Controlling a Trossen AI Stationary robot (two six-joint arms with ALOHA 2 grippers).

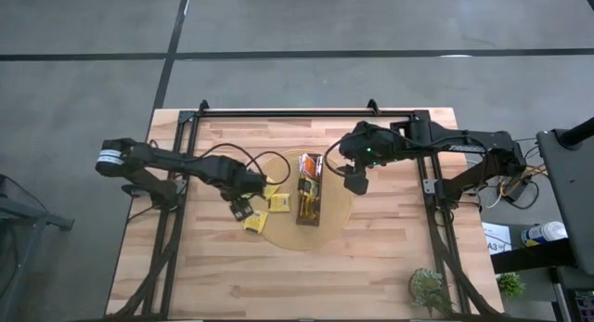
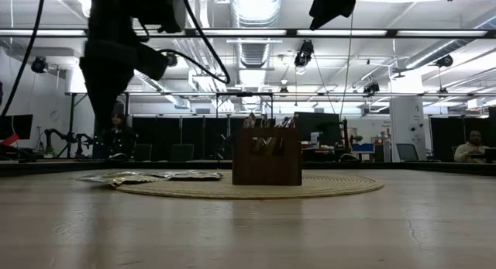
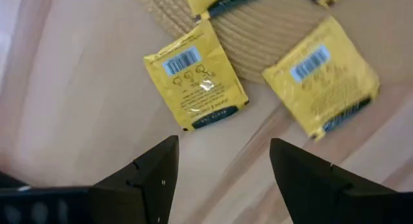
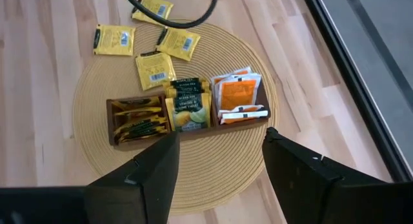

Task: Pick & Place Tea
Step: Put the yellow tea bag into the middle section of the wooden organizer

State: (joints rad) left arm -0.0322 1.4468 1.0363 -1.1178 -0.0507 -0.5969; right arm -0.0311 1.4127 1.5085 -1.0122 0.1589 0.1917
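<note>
Several yellow tea sachets lie flat at the left rim of the round woven mat (image 1: 334, 215). One sachet (image 3: 195, 75) rests on the wood with a corner on the mat, and a second sachet (image 3: 321, 82) lies beside it. My left gripper (image 3: 224, 146) hangs open a hand's width above the table, pointing down, short of these two and touching nothing. The long brown tray (image 4: 187, 141) stands on the mat, holding dark-and-yellow, green-and-yellow and orange sachets (image 4: 239, 95). My right gripper (image 4: 219, 137) is open, high above the tray's right side.
A black frame rail (image 1: 306, 112) runs along the table's far edge, with side rails by each arm's base. A small potted plant (image 1: 429, 289) stands at the near right corner. Bare wood lies in front of the mat (image 2: 248, 187).
</note>
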